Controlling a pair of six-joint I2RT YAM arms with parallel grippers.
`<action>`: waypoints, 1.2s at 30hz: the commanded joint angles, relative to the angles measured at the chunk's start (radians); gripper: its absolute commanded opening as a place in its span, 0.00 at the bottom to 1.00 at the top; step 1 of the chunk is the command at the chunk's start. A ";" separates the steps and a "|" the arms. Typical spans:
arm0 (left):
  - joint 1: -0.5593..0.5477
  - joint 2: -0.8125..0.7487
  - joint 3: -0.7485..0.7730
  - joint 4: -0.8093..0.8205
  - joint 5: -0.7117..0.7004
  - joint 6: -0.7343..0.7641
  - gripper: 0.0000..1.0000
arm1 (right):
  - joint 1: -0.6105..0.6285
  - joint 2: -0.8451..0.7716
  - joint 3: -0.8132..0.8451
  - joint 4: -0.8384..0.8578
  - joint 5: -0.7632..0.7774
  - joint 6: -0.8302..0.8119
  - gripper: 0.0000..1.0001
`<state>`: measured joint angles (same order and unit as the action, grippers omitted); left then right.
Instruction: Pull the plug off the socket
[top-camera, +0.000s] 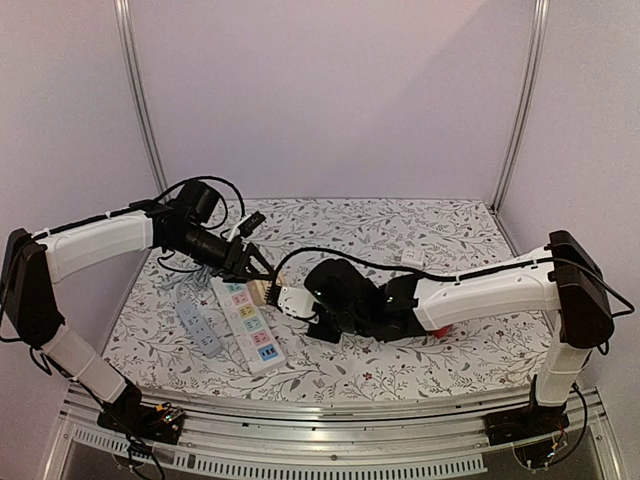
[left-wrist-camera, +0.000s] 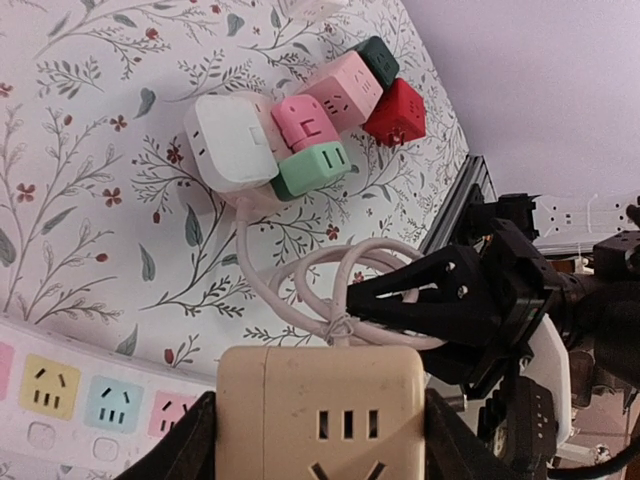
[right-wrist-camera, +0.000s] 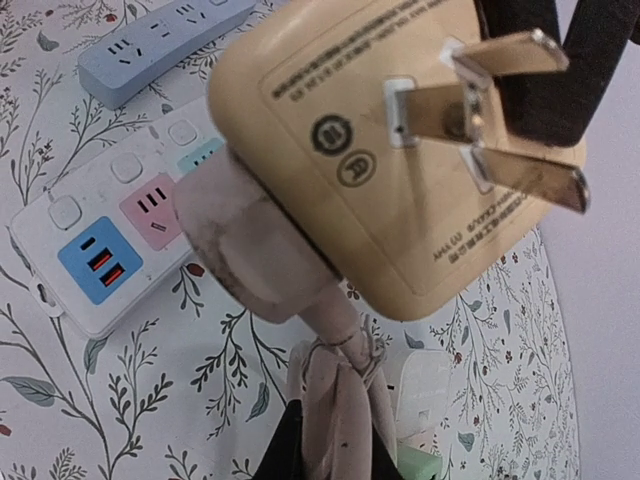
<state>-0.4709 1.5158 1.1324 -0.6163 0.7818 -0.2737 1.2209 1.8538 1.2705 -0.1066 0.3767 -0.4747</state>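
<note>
Left end effector (top-camera: 252, 272) is closed on the beige socket adapter, one black finger pressed to each side of its square body. The right end effector (left-wrist-camera: 355, 303) comes in from the adapter's 3 o'clock in the overhead view, and its fingers appear pinched on the pale cable (left-wrist-camera: 300, 275) just below the pale plug's neck.

The adapter is in the air above the far end of the white power strip (top-camera: 250, 330), which lies on the desk (top-camera: 400, 225) running from about 11 to 5 o'clock. Its three metal prongs (right-wrist-camera: 490, 110) show bare in the right wrist view, seated in nothing, but the pale plug is still seated in the adapter. The strip's coloured sockets sit apart from the adapter and nothing is seen plugged into them.

What seems left is the pull itself: drawing the pale plug out of the adapter. A blue-grey strip (top-camera: 198, 328) lies at the white strip's 9 o'clock, and the cable loops toward a cluster of coloured cubes (left-wrist-camera: 300, 130).
</note>
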 joint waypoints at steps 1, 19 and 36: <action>0.003 -0.026 0.020 0.025 0.042 -0.003 0.11 | 0.014 -0.059 -0.030 0.022 -0.076 0.011 0.00; 0.043 -0.035 -0.005 0.073 -0.030 -0.046 0.05 | 0.156 -0.150 -0.043 -0.113 -0.162 0.111 0.00; -0.005 -0.013 0.008 0.048 0.071 0.004 0.05 | 0.017 -0.137 0.008 -0.099 -0.154 0.311 0.00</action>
<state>-0.4671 1.4982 1.1229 -0.6132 0.8658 -0.3092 1.2655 1.7473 1.2388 -0.1864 0.2855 -0.2344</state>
